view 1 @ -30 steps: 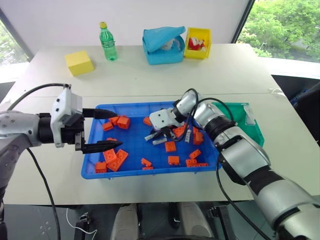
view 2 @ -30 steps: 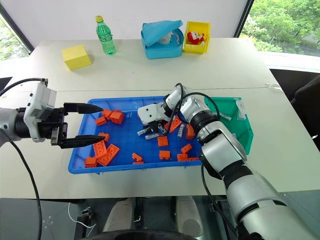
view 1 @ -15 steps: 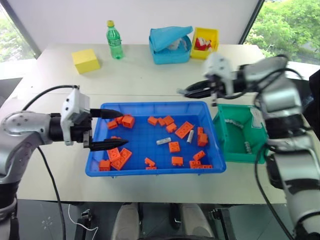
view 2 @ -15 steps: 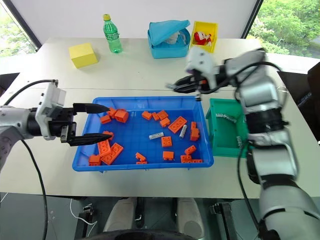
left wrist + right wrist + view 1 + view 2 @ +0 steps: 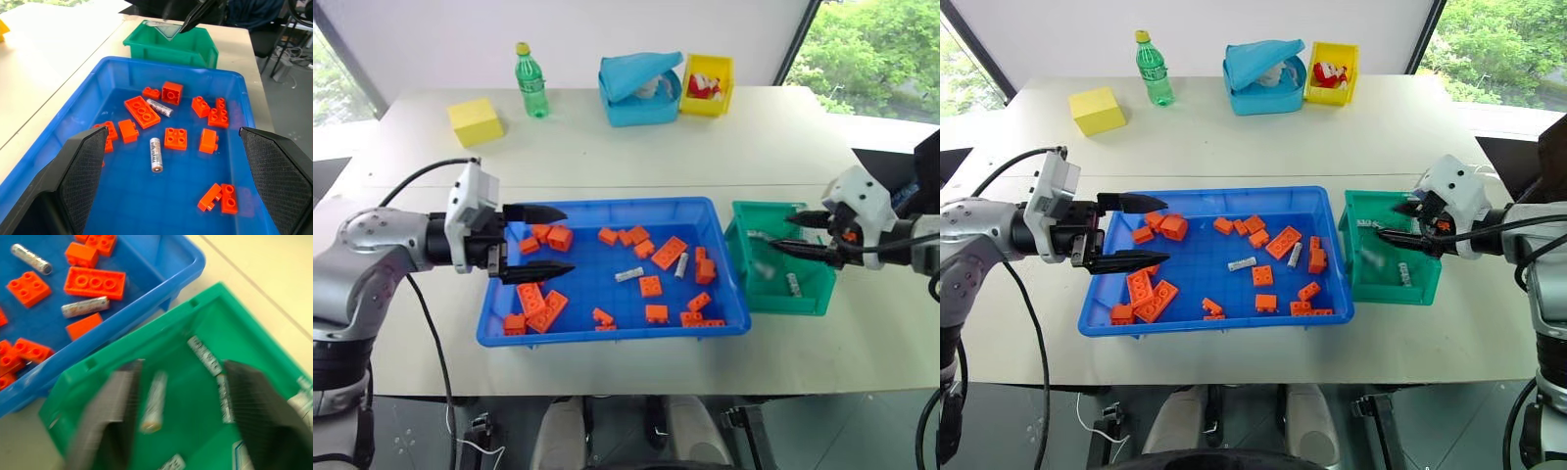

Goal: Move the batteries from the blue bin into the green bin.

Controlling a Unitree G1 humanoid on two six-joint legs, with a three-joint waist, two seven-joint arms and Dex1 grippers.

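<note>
My right gripper (image 5: 1393,222) is spread open and empty above the green bin (image 5: 1367,285), which holds several batteries (image 5: 205,355). My left gripper (image 5: 546,242) is open, empty, over the blue bin's (image 5: 607,337) left end; two batteries (image 5: 155,154) lie mid-tray among bricks (image 5: 142,111).

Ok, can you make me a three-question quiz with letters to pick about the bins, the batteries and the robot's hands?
1. Where is the green bin?
A. beside the blue bin, on the robot's right
B. inside the blue bin
C. behind the green bottle

2. How many batteries lie in the blue bin?
A. none
B. two
C. six

3. How is the right gripper?
A. shut on an orange brick
B. open over the green bin
C. resting in the yellow bin

Answers: 1 A, the two bins sit side by side. 2 B, one battery and another lie among the orange bricks. 3 B, its fingers stand apart above the green bin.
</note>
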